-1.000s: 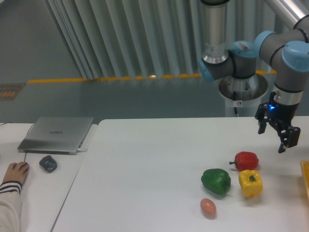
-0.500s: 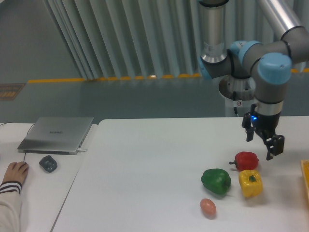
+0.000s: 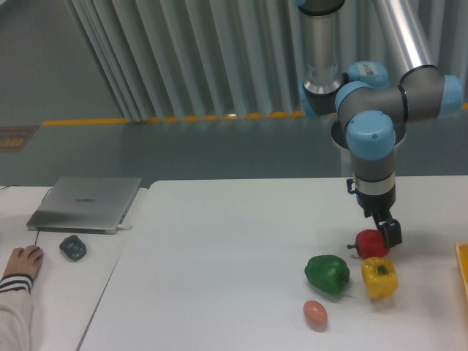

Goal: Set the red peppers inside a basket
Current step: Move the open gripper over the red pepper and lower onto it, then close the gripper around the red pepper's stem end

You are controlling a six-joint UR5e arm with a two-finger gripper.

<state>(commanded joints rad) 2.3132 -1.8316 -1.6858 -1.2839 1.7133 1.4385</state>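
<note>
— Where's the red pepper (image 3: 371, 243)?

— On the bench (image 3: 219, 256), right side, touching or just beside the yellow pepper (image 3: 379, 276) in front of it; the green pepper (image 3: 327, 273) sits near, to the left. An egg (image 3: 315, 313) lies nearer the front edge.

— And your gripper (image 3: 382, 228)?

— It hangs right at the red pepper's top. From this angle I see only one finger clearly, so I cannot tell whether the jaws are apart or together. Nothing looks lifted.

— How will it handle?

— My guess: light, hollow, firm but glossy, so it may slip or roll. I would take it across the broad shoulders, clear of the stem on its left, with a modest squeeze.

— Room to move?

— Tight in front, where the yellow one crowds it; a finger there could nudge it. Behind and to the right the bench is free. The basket (image 3: 463, 267) shows only as a sliver at the right edge, so I would lift straight up, then carry rightward.
</note>
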